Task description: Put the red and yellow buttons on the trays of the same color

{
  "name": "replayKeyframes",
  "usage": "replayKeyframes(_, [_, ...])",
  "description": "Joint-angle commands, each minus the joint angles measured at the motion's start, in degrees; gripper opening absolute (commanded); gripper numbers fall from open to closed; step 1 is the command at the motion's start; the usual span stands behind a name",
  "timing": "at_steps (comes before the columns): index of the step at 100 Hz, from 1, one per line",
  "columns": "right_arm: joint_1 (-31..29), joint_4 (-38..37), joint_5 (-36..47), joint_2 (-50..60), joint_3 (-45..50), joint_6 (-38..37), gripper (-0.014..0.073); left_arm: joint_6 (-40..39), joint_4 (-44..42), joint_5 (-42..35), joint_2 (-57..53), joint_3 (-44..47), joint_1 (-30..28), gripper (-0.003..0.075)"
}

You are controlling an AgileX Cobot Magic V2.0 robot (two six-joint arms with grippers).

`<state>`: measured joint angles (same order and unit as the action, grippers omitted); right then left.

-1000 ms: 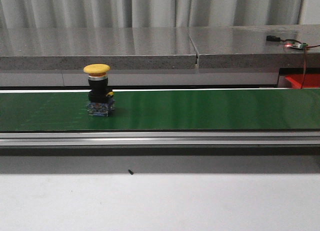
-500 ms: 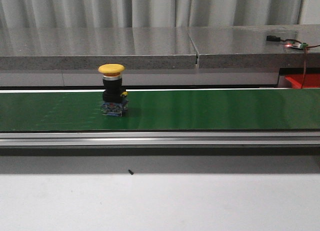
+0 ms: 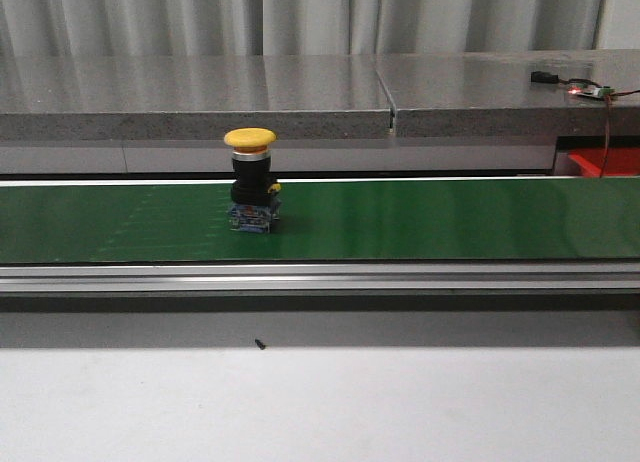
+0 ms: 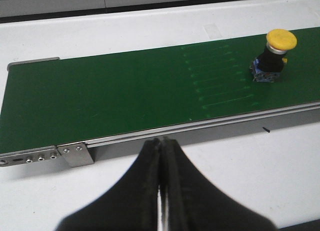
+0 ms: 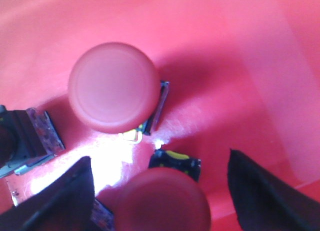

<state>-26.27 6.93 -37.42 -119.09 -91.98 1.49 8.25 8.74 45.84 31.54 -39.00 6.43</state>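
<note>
A yellow button with a black body stands upright on the green belt, left of the middle. In the left wrist view the yellow button is far off along the belt. My left gripper is shut and empty over the white table beside the belt's rail. My right gripper hangs open over the red tray, with a red button between its fingers and apart from both. Another red button stands just beyond it. No yellow tray is in view.
The base of a third button lies at the edge of the right wrist view. A corner of the red tray shows behind the belt at far right. A grey stone ledge runs behind the belt, with a small circuit board on it.
The yellow button has ridden the belt to the right, from the far left toward the middle. Neither gripper shows in the earlier frames.
</note>
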Motion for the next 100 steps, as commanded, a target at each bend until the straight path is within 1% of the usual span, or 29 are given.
replayKeyframes(1, [-0.3, 0.3, 2.3, 4.8, -1.4, -0.1, 0.0570, -0.5, 1.0, -3.5, 0.1, -1.4, 0.4, -0.0019])
replayKeyframes(18, [-0.3, 0.0, 3.2, 8.6, 0.0, -0.1, 0.0570, -0.5, 1.0, -3.5, 0.1, -1.4, 0.4, -0.0019])
replayKeyframes(42, [-0.1, 0.0, 10.3, 19.2, 9.8, 0.2, 0.0570, -0.5, 1.0, -3.5, 0.1, -1.4, 0.4, -0.0019])
replayKeyframes(59, [1.0, 0.0, 11.2, 26.0, 13.5, 1.4, 0.0570, -0.5, 1.0, -3.5, 0.1, -1.4, 0.4, -0.0019])
replayKeyframes(76, [5.1, 0.0, 9.8, 30.3, 13.8, 5.7, 0.0570, -0.5, 1.0, -3.5, 0.1, -1.4, 0.4, -0.0019])
replayKeyframes(100, [14.4, 0.0, 6.9, 33.2, 13.8, 9.2, 0.0570, -0.5, 1.0, -3.5, 0.1, -1.4, 0.4, -0.0019])
